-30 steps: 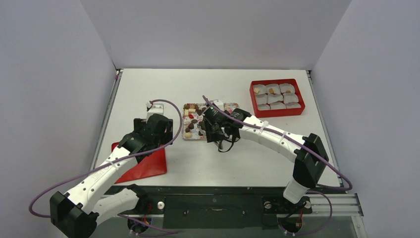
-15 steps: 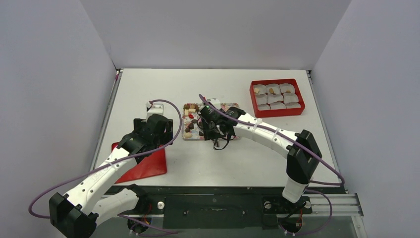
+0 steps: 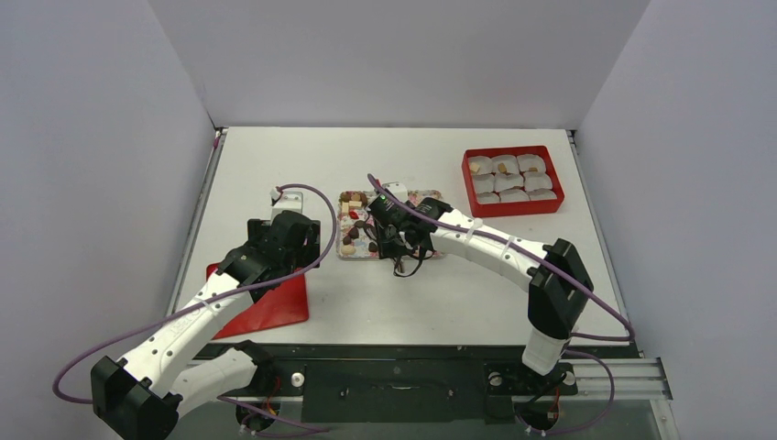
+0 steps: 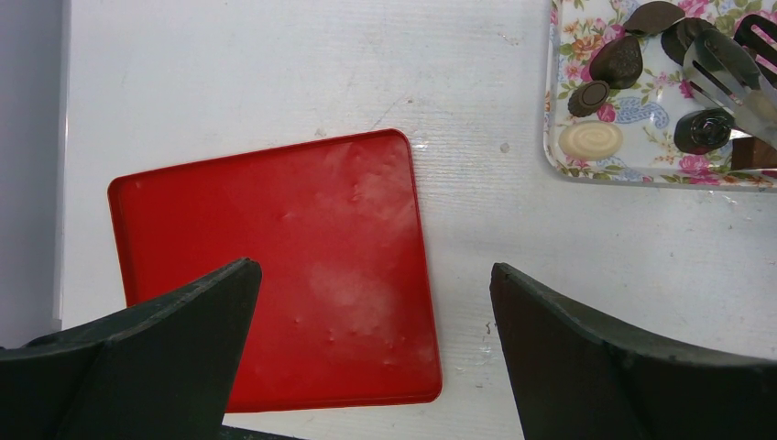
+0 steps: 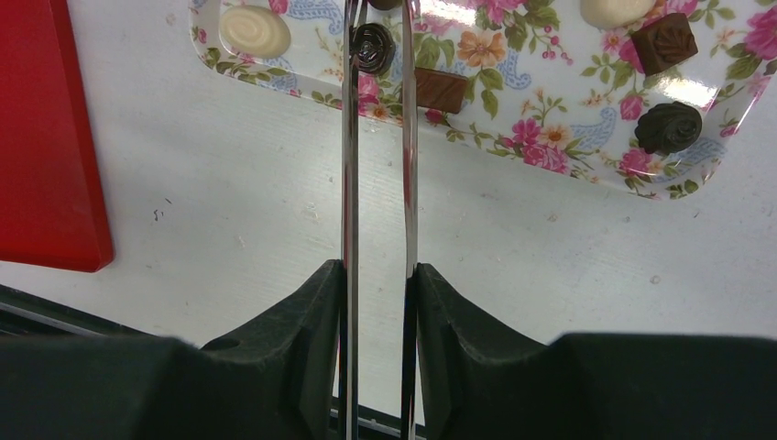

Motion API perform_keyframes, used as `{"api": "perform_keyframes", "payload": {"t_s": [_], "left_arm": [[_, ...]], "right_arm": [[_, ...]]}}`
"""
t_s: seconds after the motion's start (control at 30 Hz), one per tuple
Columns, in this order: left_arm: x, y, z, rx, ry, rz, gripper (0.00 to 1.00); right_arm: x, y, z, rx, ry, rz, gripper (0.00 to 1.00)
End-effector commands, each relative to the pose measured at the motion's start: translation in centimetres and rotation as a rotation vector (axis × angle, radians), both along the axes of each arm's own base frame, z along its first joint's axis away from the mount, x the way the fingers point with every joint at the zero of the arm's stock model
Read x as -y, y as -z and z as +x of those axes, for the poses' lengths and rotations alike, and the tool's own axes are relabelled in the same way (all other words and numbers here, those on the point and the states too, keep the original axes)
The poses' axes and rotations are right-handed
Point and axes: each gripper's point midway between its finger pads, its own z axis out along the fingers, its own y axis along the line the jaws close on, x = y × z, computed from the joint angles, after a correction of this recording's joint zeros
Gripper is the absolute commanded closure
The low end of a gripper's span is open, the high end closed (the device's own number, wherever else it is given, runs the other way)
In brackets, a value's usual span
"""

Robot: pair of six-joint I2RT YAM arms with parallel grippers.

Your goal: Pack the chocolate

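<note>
The right gripper [image 5: 377, 275] squeezes metal tongs [image 5: 348, 156] whose blades straddle a dark round chocolate [image 5: 371, 46] at the flowered tray's [image 5: 513, 137] near edge. The left gripper [image 4: 371, 302] gapes empty, farther off.

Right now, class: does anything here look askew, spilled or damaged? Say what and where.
The red lid lies slightly askew on the table, its surface blotched with whitish smears. Nothing looks spilled.

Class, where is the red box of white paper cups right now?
In the top view the red box sits at the table's far right, beyond the right arm and right of the flowered tray.
</note>
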Motion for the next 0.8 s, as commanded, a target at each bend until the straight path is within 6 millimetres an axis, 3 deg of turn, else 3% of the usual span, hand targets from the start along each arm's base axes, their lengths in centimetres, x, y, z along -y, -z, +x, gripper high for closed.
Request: {"api": "perform_keyframes", "payload": {"t_s": [0.0,0.43,0.77], "left_arm": [[0.1,-1.3,0.4,0.040,-0.005,-0.027,0.04],[0.1,-1.4,0.4,0.044,-0.005,-0.028,0.04],[0.1,-1.2,0.4,0.038,-0.004,-0.028,0.04]], "right_arm": [[-0.1,-3.3,1.2,0.078,0.034,0.060,0.74],[2.7,-6.6,0.9,0.115,0.072,0.092,0.75],[4.1,-7.1,0.7,0.092,0.091,0.126,0.76]]}}
